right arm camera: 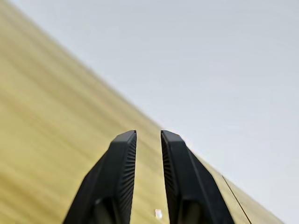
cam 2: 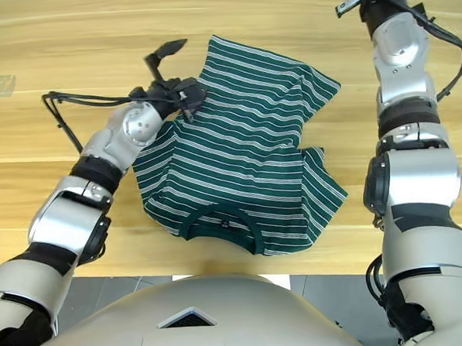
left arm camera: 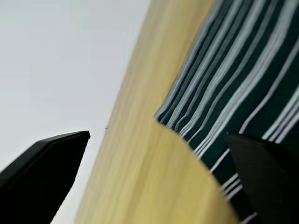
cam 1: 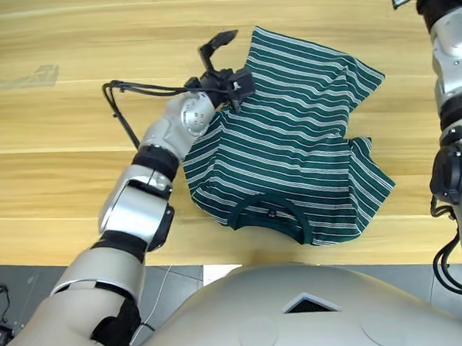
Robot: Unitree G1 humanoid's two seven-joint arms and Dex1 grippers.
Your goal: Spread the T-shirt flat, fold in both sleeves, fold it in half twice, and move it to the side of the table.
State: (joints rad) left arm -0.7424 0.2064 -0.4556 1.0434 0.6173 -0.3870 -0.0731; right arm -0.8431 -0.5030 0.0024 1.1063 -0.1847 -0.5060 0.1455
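On table [cam 1: 61, 190], T-shirt [cam 1: 291, 139], collar [cam 1: 268, 214] roughly nearward

Holds the left arm [cam 1: 149, 166] stretched forward and angled inward, elbow bent, silver wrist joint turned toward the middle. Carries the left tool [left arm camera: 158, 137] with its two black fingers [left arm camera: 44, 163] spread wide apart, one tilted up and away, the other lower. Holds the right arm [cam 2: 401, 94] extended almost straight ahead along the right side, well apart from the left. Ends in the right tool [right arm camera: 148, 133], ribbed fingers [right arm camera: 117, 177] drawn close together and parallel, with only a slim gap between them.
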